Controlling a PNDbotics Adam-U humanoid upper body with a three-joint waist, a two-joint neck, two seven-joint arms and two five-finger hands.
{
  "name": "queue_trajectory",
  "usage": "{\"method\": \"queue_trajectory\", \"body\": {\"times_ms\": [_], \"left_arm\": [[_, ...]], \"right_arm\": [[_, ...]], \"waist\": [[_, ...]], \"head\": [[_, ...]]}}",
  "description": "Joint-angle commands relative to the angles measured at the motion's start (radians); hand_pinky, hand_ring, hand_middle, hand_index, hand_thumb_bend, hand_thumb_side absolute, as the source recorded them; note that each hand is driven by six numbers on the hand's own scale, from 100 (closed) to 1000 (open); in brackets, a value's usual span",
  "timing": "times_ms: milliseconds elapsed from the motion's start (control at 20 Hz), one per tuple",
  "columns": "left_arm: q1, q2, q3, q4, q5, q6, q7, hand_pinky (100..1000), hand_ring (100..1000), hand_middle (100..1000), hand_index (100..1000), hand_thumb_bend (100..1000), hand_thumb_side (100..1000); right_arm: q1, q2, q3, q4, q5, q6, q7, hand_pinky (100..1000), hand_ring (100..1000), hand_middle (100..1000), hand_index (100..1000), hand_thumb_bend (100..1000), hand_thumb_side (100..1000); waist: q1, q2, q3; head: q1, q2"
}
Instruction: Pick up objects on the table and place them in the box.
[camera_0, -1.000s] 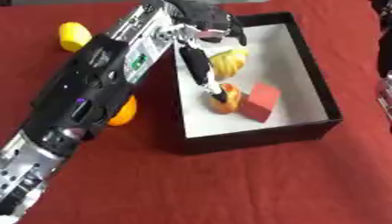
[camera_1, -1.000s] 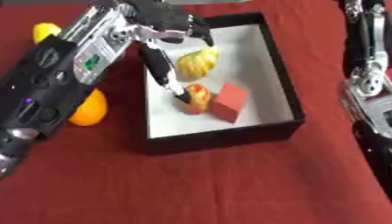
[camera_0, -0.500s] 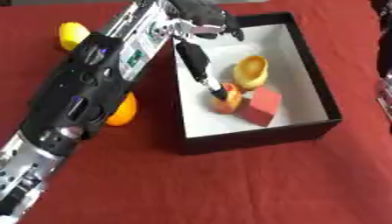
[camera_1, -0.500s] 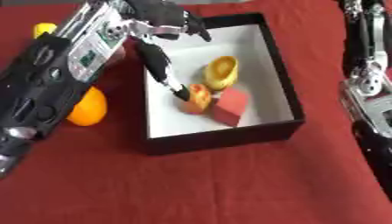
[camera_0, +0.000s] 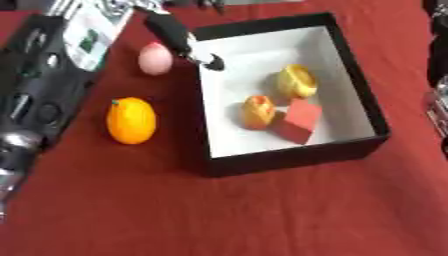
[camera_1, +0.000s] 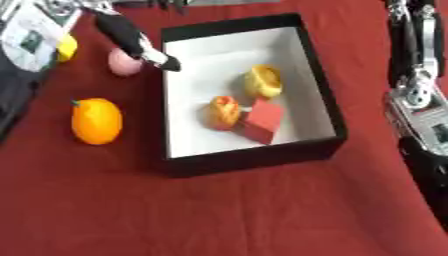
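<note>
The box (camera_0: 360, 103), black outside w/ white floor, sits on the red table (camera_0: 262, 210). Inside it are 3 things: a yellow cup-like object (camera_0: 296, 81) near the middle, an orange-yellow object (camera_0: 257, 111) just below it, and a red block (camera_0: 300, 120) touching the latter on its right side. Outside, left of the box, an orange fruit (camera_0: 131, 120) lies on the cloth; a pink round object (camera_0: 156, 58) is further up, and in the right eye view a yellow object (camera_1: 66, 47) shows at the left, partly hidden.

Left hand (camera_0: 182, 40) is above the box's upper-left corner, one finger stretched out, holding nothing; the rest of the hand is cut off. Right arm (camera_1: 416, 75) is at the right edge; its hand is partly visible.
</note>
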Motion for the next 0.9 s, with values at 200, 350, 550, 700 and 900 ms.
{"method": "queue_trajectory", "body": {"times_ms": [200, 350, 550, 700, 900], "left_arm": [[0.006, 0.177, 0.099, 0.085, 0.025, 0.048, -0.010, 795, 829, 835, 887, 666, 630], [0.009, 0.207, 0.120, 0.159, 0.008, 0.033, -0.013, 810, 850, 849, 892, 683, 599], [0.002, 0.198, 0.151, 0.249, 0.027, -0.001, -0.020, 808, 858, 850, 894, 704, 568], [-0.007, 0.177, 0.167, 0.297, 0.044, -0.018, -0.028, 802, 859, 846, 884, 690, 551], [-0.006, 0.169, 0.170, 0.321, 0.042, -0.047, -0.056, 803, 863, 844, 864, 695, 517]], "right_arm": [[-0.006, -0.042, -0.012, -0.010, 0.007, 0.002, -0.003, 959, 814, 868, 921, 100, 703], [-0.007, -0.042, -0.012, -0.010, 0.007, 0.004, -0.003, 958, 813, 868, 920, 100, 700], [-0.006, -0.039, -0.010, -0.009, 0.008, 0.008, -0.002, 958, 812, 868, 920, 100, 702], [-0.008, -0.034, -0.008, -0.008, 0.008, 0.010, -0.002, 958, 812, 867, 920, 100, 703], [-0.012, -0.030, -0.006, -0.011, 0.007, 0.012, 0.001, 958, 812, 867, 919, 100, 705]], "waist": [[-0.007, -0.025, 0.005], [-0.011, -0.025, 0.005], [-0.017, -0.024, 0.004], [-0.022, -0.021, 0.001], [-0.029, -0.011, -0.010]], "head": [[-0.016, -0.002], [-0.014, -0.002], [-0.007, -0.002], [-0.006, -0.002], [-0.019, -0.002]]}}
